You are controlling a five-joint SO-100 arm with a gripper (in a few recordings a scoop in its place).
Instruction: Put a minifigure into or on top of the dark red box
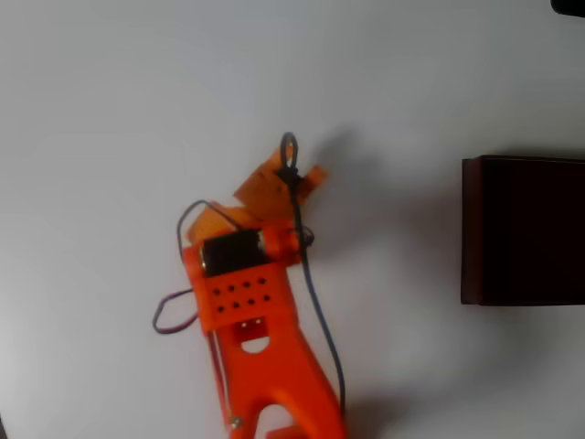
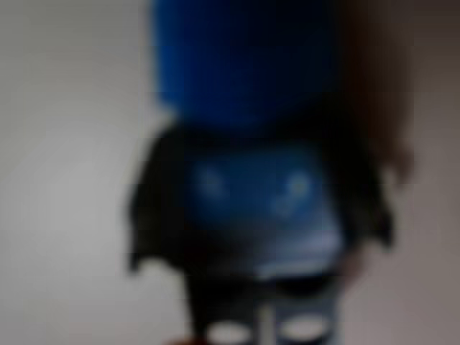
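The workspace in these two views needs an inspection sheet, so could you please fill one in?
Surface: plain white table, bare around the arm.
Job's things: minifigure blurred and very close in the wrist view, blue head, dark body; dark red box at the overhead view's right edge, apart from the arm.
Clutter: nothing seen.
Grippers: orange gripper mid-table; whether its fingers are closed cannot be told.
Cables: dark cable runs along the arm, with a loop at its left side.
Surroundings: dark object in the overhead view's top right corner, unidentifiable.
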